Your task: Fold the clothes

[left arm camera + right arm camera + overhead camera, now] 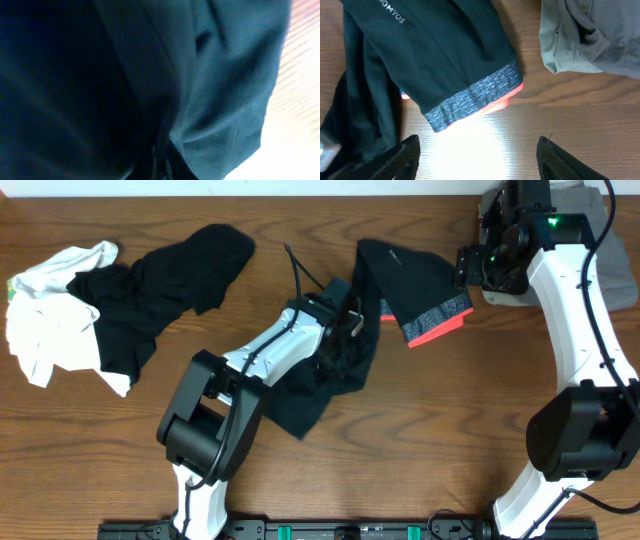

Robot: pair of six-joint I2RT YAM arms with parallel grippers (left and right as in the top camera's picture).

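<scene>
The black trousers (400, 275) lie across the table's middle, with the grey-and-coral waistband (438, 320) to the right and the legs bunched lower down (305, 400). My left gripper (345, 330) is pressed into that bunched part, shut on the trouser fabric; dark cloth (125, 85) fills the left wrist view. My right gripper (470, 268) hovers open just right of the waistband (475, 97), its fingertips (402, 155) over bare wood with nothing between them. A white T-shirt (45, 320) and a plain black garment (160, 280) lie heaped at the far left.
Grey-khaki shorts (590, 220) sit at the back right corner, close behind the right arm, and show at the top right of the right wrist view (590, 35). Bare wooden table (450, 420) lies in front of the trousers.
</scene>
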